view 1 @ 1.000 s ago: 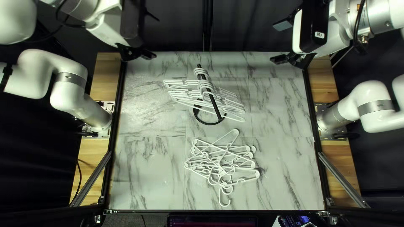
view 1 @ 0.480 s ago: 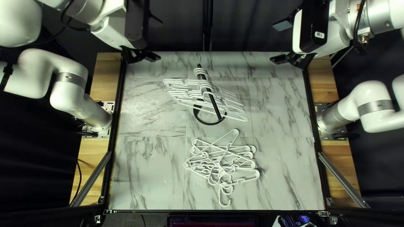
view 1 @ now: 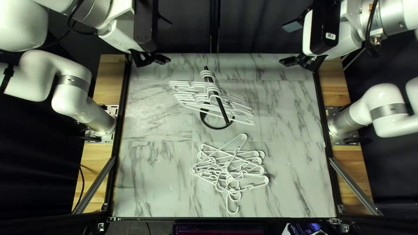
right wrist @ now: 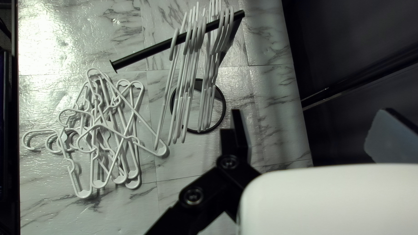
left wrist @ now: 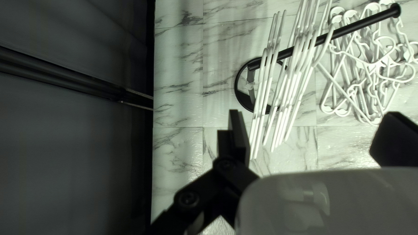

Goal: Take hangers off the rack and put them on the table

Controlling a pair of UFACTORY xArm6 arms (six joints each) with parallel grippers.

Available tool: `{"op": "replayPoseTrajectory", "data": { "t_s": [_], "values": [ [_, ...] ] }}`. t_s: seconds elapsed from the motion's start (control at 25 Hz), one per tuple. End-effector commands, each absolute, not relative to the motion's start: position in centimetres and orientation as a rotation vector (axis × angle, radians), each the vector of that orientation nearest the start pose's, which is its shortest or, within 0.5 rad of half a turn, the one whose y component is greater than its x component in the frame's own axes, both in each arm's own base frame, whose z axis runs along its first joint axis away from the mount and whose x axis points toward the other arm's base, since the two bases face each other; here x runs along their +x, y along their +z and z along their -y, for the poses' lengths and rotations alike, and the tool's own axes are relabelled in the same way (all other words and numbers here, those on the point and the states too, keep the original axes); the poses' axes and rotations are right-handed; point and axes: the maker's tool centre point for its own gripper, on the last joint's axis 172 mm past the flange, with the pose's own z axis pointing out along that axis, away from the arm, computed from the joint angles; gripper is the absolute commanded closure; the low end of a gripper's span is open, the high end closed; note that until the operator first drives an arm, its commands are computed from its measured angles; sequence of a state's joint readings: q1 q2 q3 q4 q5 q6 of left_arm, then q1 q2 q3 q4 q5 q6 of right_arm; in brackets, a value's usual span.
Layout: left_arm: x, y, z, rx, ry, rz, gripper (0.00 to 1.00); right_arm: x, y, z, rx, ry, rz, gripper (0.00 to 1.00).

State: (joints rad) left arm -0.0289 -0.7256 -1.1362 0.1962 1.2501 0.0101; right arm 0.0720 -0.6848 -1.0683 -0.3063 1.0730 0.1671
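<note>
Edging inward: left gripper [left wrist: 313, 113], fingers apart, empty.

Over the last second it has shifted slightly toward the rack [view 1: 222, 109]; the right gripper [right wrist: 311, 114], also spread and empty, hasn't moved. Several hangers [left wrist: 292, 82] still hang on the rod; others lie tangled on the table [view 1: 156, 174], nearer the camera. The nearest racked hanger [view 1: 249, 123] has swayed a little. Likely the left arm's next pick; best let it settle.
</note>
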Motion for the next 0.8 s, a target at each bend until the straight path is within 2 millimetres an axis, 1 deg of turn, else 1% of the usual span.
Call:
{"op": "replayPoseTrajectory", "data": {
  "t_s": [0.04,0.56,0.64,0.68,0.72,0.76,0.8],
  "values": [
    [37.4,51.6,-3.4,-2.813,-0.891,-0.059,0.0,41.4,50.7,3.1,-3.153,-1.168,-0.069,0.0],
    [37.4,51.6,-3.4,-2.813,-0.891,-0.059,0.0,41.4,50.7,3.1,-3.153,-1.168,-0.069,0.0],
    [37.4,51.6,-3.4,-2.813,-0.891,-0.059,0.0,41.5,49.4,2.8,-3.142,-1.102,-0.038,0.0],
    [37.4,51.6,-3.4,-2.813,-0.891,-0.059,0.0,41.5,48.4,2.5,-3.134,-1.054,-0.036,0.0],
    [37.4,51.6,-3.4,-2.813,-0.891,-0.059,0.0,41.5,48.0,2.3,-3.13,-1.031,-0.037,0.0],
    [37.4,51.6,-3.4,-2.813,-0.891,-0.059,0.0,41.4,47.0,1.5,-3.121,-0.989,-0.041,0.0],
    [37.4,51.6,-3.4,-2.813,-0.891,-0.059,0.0,41.3,46.5,1.0,-3.116,-0.963,-0.044,0.0]
  ]
}}
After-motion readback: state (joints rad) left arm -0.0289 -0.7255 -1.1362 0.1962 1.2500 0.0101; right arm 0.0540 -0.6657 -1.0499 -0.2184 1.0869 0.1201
